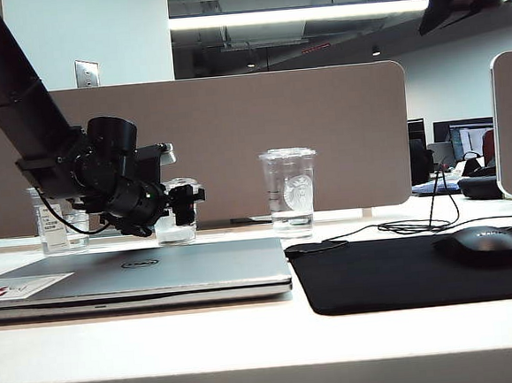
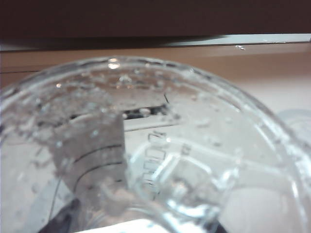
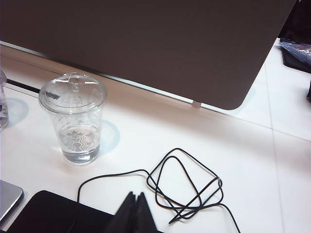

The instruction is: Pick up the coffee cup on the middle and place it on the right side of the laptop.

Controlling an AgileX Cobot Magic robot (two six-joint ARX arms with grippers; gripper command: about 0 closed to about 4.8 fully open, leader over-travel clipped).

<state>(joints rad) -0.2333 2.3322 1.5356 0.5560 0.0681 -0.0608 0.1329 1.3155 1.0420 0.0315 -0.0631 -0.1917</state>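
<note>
The exterior camera sits low at the surface (image 1: 249, 334) edge, facing the partition. The left wrist camera presses close against the coffee cup (image 2: 160, 155). The right wrist camera looks down from above, sharing the tall cup (image 3: 74, 121) and cable with the exterior view.

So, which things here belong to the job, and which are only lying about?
Belong to the job:
- coffee cup, middle one, left end effector around it

Only lying about:
- laptop
- taller cup with logo
- labelled cup at far left
- mouse and mouse pad
- black cable
- right end effector, closed, raised over the mouse pad
</note>
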